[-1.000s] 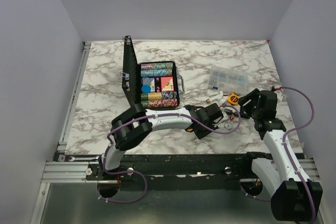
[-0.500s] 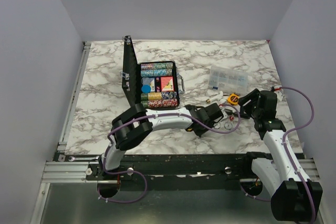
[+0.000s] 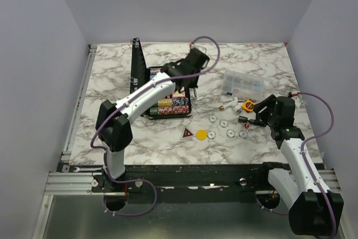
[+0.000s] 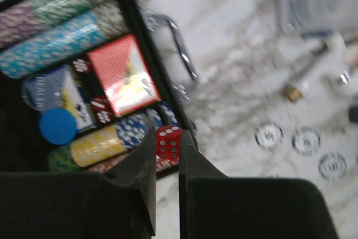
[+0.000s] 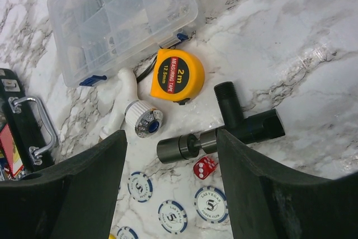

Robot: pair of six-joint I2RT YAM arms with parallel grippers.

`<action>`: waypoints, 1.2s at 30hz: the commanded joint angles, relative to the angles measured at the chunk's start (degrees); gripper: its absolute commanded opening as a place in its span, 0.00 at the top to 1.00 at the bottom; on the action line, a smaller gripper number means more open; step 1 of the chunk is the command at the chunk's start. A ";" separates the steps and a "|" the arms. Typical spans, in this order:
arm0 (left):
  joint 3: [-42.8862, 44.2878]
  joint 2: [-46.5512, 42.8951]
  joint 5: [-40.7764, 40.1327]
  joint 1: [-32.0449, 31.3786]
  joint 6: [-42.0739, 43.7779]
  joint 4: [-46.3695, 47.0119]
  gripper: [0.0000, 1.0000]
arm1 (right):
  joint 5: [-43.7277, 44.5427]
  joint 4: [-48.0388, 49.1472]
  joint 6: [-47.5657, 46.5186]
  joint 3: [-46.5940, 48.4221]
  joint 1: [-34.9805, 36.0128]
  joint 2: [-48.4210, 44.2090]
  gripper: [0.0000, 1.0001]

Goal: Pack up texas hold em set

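Observation:
The black case (image 3: 152, 108) lies open, its lid (image 3: 137, 68) upright. It holds chip rows (image 4: 53, 40), red cards (image 4: 120, 74) and a blue disc (image 4: 57, 125). My left gripper (image 3: 185, 80) hangs over the case's right edge by the handle (image 4: 179, 43), shut on a red die (image 4: 168, 138). A red triangle (image 3: 188, 132), a yellow disc (image 3: 201, 134) and several white chips (image 3: 224, 122) lie on the table. My right gripper (image 5: 170, 138) is open above a second red die (image 5: 205, 166) and white chips (image 5: 211, 204).
A clear compartment box (image 3: 243, 84) stands at the right rear. A yellow tape measure (image 5: 179, 75), a black tool (image 5: 235, 124) and a white valve piece (image 5: 140, 118) lie under and beside my right gripper. The table's right edge is near the right arm.
My left arm has swung from the near middle of the table up and back to the case. The triangle, yellow disc and white chips now show. The right arm has not moved.

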 commanded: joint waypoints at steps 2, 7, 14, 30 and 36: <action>13.18 10.22 -13.55 10.14 -12.18 -14.42 1.00 | -1.46 1.74 -0.92 -1.00 -0.11 0.58 0.32; 16.02 16.63 -11.35 15.50 -14.06 -14.13 1.00 | -1.50 1.80 -0.96 -0.79 0.40 1.13 0.33; 14.85 19.79 -8.48 17.92 -14.69 -12.68 1.00 | -1.75 2.34 -1.10 -0.97 0.72 1.79 0.33; 16.09 24.21 0.33 20.50 -16.13 -11.95 1.00 | -2.22 2.35 -1.11 -1.11 0.69 1.75 0.33; 17.60 25.61 0.11 20.91 -16.48 -12.76 1.00 | -2.35 2.44 -1.10 -1.18 0.76 1.67 0.32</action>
